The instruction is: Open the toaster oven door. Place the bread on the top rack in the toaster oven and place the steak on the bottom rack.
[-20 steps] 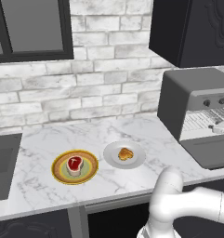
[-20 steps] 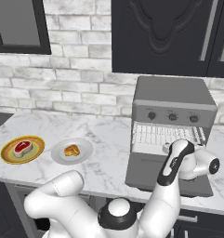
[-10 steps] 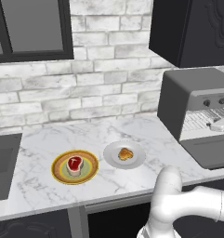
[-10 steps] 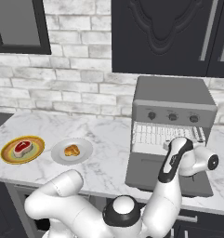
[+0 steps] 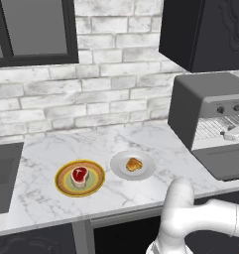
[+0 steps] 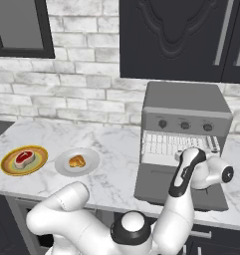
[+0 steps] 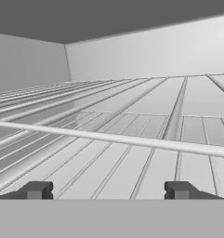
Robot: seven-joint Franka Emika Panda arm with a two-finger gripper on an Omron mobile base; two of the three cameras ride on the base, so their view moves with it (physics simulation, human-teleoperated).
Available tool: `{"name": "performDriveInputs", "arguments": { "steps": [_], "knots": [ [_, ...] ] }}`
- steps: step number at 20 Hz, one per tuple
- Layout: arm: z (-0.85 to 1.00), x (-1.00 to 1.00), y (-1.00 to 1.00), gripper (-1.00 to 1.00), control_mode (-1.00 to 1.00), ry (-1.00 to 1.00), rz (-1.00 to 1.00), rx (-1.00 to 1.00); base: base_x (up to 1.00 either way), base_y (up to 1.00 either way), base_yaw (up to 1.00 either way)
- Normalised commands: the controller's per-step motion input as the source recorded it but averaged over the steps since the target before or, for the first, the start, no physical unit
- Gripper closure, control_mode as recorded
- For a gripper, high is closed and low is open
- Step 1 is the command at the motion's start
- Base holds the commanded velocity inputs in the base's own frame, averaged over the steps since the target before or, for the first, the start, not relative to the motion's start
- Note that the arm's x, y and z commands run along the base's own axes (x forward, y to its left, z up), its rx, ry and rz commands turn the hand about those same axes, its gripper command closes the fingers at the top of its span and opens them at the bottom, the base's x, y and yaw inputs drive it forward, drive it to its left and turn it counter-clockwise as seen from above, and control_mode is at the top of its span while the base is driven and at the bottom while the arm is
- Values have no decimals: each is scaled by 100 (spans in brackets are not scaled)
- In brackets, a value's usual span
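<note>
Looking into the toaster oven (image 6: 184, 130) past wire rungs, my gripper (image 7: 106, 190) spread wide, empty. Door (image 6: 179, 188) down; bread (image 5: 134, 164) and steak (image 5: 79, 175) wait on plates. Risk: fingers snagging the rack on withdrawal.

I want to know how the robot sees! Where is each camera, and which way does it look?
Left base view: behind the arm, on its left, looking down at the counter, steak, bread and toaster oven; the white arm rises at the lower right.
Right base view: behind, on the right, facing the open toaster oven; the arm reaches toward it.
Hand view: on the hand, looking along the open tool over a wire rack.
Both base views share steak, bread and oven.
</note>
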Motion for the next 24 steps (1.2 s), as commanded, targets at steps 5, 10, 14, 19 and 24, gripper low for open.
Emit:
{"name": "performDriveInputs", "arguments": {
  "steps": [5,10,14,19,24],
  "knots": [
    [-39,-2,-3,-100,-100,0,2,0,0,0,0],
    [-46,-6,-1,-100,-100,8,0,-1,0,0,0],
    [-52,-9,0,-100,-100,11,0,-1,0,0,0],
    [-61,-16,0,-100,-100,7,0,-1,0,0,0],
    [-69,-23,0,-100,-100,8,0,-2,0,0,0]
  ]
}}
